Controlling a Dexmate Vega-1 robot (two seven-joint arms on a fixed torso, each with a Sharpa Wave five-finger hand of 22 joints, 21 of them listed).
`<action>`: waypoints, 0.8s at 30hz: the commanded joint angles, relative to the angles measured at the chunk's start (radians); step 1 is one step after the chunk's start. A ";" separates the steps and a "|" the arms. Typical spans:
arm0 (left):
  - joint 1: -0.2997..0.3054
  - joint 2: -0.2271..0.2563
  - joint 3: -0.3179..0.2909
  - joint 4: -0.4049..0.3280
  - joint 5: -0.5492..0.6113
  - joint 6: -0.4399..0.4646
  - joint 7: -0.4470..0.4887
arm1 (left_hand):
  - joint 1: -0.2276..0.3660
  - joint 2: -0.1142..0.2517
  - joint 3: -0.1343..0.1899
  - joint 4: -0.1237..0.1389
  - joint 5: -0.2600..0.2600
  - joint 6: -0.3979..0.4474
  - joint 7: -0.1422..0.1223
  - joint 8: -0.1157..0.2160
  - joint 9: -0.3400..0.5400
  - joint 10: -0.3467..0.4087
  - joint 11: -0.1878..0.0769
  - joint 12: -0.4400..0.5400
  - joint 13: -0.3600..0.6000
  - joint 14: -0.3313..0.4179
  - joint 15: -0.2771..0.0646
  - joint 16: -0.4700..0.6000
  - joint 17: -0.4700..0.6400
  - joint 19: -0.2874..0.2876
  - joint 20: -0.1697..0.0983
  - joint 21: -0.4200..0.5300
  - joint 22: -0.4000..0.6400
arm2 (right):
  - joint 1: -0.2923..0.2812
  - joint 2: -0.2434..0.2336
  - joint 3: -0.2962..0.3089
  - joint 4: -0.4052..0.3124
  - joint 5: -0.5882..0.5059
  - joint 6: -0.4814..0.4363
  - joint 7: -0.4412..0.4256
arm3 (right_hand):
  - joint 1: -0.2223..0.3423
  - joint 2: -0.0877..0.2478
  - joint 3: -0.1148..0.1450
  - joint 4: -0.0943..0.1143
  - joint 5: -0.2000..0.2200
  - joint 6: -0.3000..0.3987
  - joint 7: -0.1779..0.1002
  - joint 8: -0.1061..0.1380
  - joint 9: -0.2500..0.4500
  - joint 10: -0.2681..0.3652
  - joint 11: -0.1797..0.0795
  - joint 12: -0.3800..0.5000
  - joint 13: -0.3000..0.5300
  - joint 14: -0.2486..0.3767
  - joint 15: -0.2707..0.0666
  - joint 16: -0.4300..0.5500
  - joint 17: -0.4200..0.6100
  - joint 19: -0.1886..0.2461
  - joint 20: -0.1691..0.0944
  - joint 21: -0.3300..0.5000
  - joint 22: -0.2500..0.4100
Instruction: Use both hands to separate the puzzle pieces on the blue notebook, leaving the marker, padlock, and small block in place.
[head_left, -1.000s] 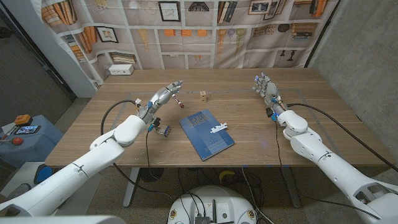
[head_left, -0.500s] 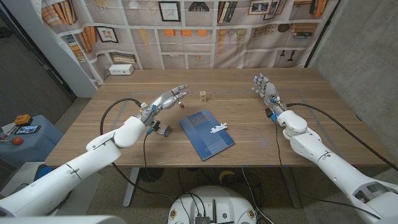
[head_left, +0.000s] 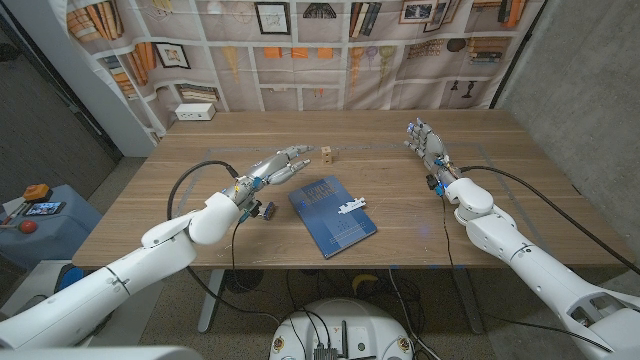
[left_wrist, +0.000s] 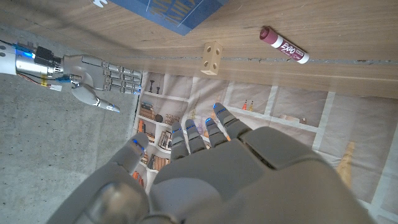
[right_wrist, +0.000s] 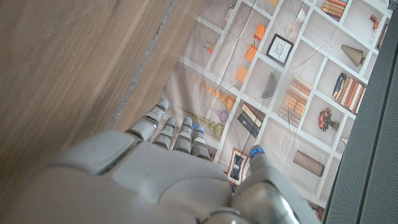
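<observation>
The blue notebook (head_left: 330, 218) lies at the table's middle, with pale joined puzzle pieces (head_left: 349, 207) on its right edge. My left hand (head_left: 283, 162) hovers just behind the notebook's far left corner, fingers stretched toward the small wooden block (head_left: 326, 153), holding nothing. In the left wrist view, the red-capped marker (left_wrist: 283, 45), the block (left_wrist: 212, 57) and a notebook corner (left_wrist: 168, 11) lie beyond my left hand (left_wrist: 205, 168). The padlock (head_left: 264, 209) sits left of the notebook. My right hand (head_left: 425, 140) stands at the far right, fingers apart and empty, seen again as the right hand (right_wrist: 161, 174).
A cable loops from my left forearm over the wooden table (head_left: 400, 240) near the padlock. A white box (head_left: 195, 112) stands at the far left corner. A bookshelf-print backdrop hangs behind the table.
My left hand has swung right and down, from pointing at the back wall to reaching over the marker toward the block. The right hand has stayed still.
</observation>
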 joint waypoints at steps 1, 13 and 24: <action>0.016 -0.012 0.026 -0.022 0.088 0.014 0.006 | -0.010 0.086 -0.001 0.009 0.003 0.007 -0.006 0.000 0.002 0.008 -0.009 0.000 0.002 -0.007 -0.143 0.002 0.003 -0.020 -0.107 -0.009 0.003 | 0.000 0.001 0.001 0.007 0.001 0.001 0.003 | 0.005 0.010 0.005 -0.005 0.003 0.000 -0.001 0.004 0.003 -0.001 0.000 -0.002 0.002 -0.006 0.000 0.000 0.002 -0.007 -0.002 0.005 0.003; 0.003 -0.001 0.063 -0.044 0.146 0.018 -0.059 | -0.013 0.086 -0.011 0.018 0.004 -0.004 -0.014 -0.007 0.001 -0.005 -0.035 -0.011 0.001 -0.075 -0.152 -0.011 0.001 -0.190 -0.113 -0.027 0.006 | 0.000 0.004 0.004 0.031 0.015 0.020 0.026 | 0.005 0.012 0.004 -0.007 0.001 0.001 -0.001 0.005 0.003 0.000 0.000 -0.001 0.002 -0.005 -0.001 0.002 0.001 -0.006 -0.004 0.006 0.003; -0.007 0.004 0.088 -0.059 0.182 0.035 -0.109 | -0.023 0.078 -0.033 0.030 0.005 -0.033 -0.030 -0.011 0.000 -0.033 -0.049 -0.019 0.001 -0.129 -0.165 -0.010 0.005 -0.263 -0.122 -0.021 0.008 | -0.003 0.003 0.008 0.047 0.024 0.038 0.042 | 0.005 0.014 0.003 -0.009 0.000 0.001 -0.002 0.005 0.003 0.000 0.000 -0.001 0.002 -0.005 -0.001 0.003 -0.001 -0.007 -0.004 0.006 0.003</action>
